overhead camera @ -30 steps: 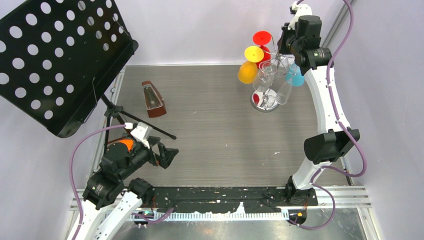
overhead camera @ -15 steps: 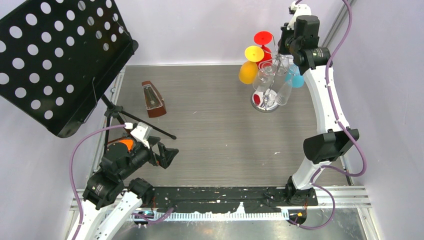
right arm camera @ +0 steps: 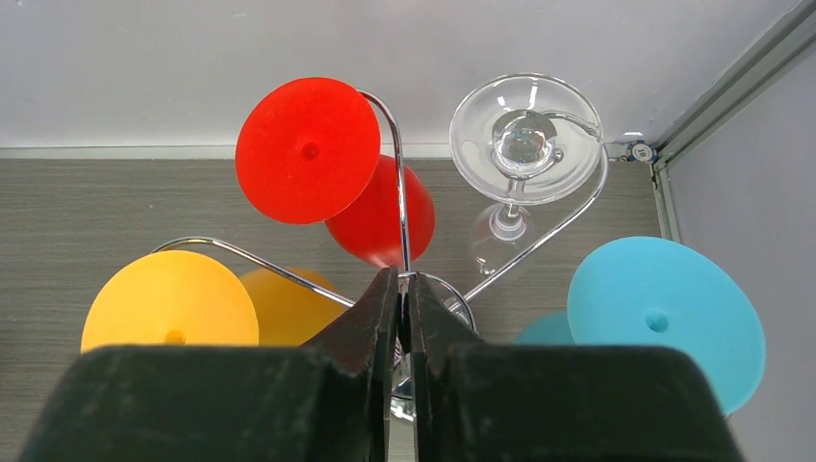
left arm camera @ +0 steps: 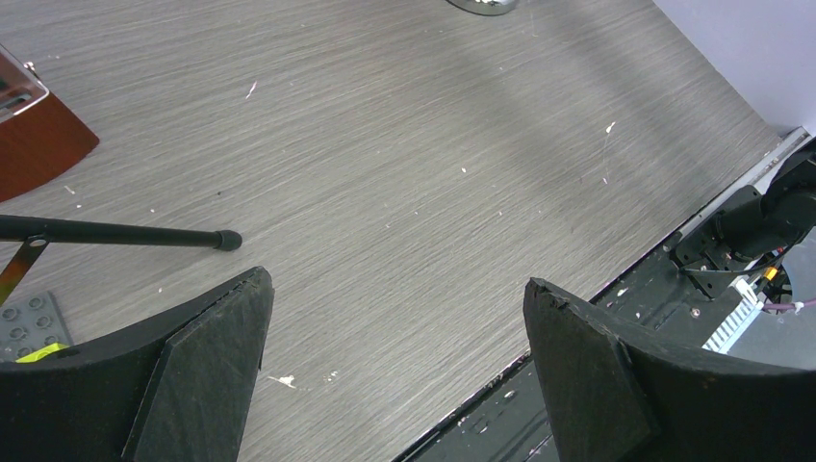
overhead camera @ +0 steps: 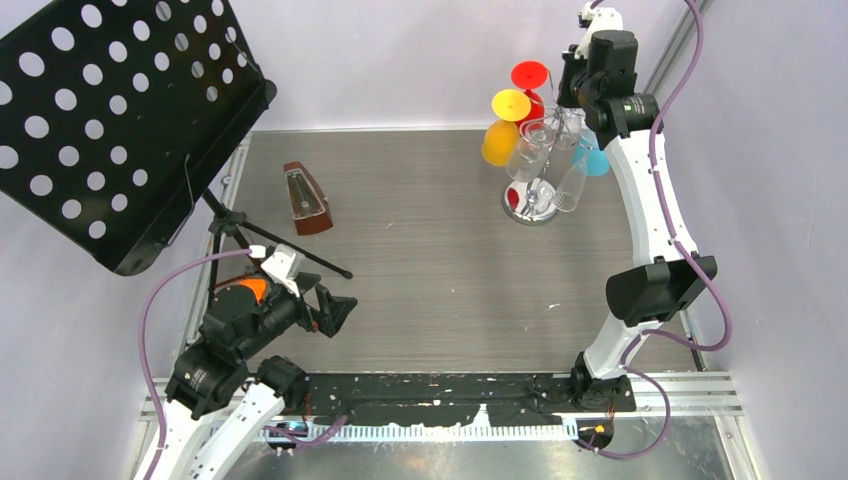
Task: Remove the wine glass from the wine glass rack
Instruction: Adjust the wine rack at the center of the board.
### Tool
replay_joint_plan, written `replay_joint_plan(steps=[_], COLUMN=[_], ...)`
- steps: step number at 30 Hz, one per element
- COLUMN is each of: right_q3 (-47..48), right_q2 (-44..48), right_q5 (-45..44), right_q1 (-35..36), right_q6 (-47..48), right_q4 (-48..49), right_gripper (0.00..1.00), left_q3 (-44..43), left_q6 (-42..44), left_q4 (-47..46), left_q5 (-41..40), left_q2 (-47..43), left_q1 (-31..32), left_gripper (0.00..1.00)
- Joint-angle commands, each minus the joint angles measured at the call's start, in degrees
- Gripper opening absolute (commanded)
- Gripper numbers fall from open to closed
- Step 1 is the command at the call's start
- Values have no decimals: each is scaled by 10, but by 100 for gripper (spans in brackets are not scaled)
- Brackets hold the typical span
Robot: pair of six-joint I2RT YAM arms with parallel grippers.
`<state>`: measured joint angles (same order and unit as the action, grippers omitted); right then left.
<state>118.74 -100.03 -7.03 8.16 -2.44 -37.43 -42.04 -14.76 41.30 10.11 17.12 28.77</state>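
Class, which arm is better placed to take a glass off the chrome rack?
Right: its shut claw hangs over the shiny chrome wire rack; the open left claw sits far off.

White arms, black joints, purple cables.

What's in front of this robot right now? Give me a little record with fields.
Rack: chrome wine glass rack, far right of the table
Glasses on it: red glass, yellow glass, blue glass, clear glass, hanging upside down
Right jaws: shut, just above the rack's centre
Left jaws: open, empty, well above the table
Elsewhere: metronome, music stand
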Motion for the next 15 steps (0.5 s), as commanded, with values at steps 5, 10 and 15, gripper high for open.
replay_joint_plan(steps=[5, 10, 15], right_q3=[37, 36, 34], right_q2=[13, 12, 12], right_q5=[-15, -17, -21], right_q1=[5, 5, 5], right_q6=[3, 1, 2], right_q4=[86, 83, 68], right_gripper=[25, 31, 37], left_q3=[3, 2, 3], left_q6=[1, 1, 1], left_q4=[-25, -25, -25], left_q5=[2, 3, 3], left_q2=[1, 2, 1], left_q1=[1, 0, 1], left_gripper=[99, 99, 99])
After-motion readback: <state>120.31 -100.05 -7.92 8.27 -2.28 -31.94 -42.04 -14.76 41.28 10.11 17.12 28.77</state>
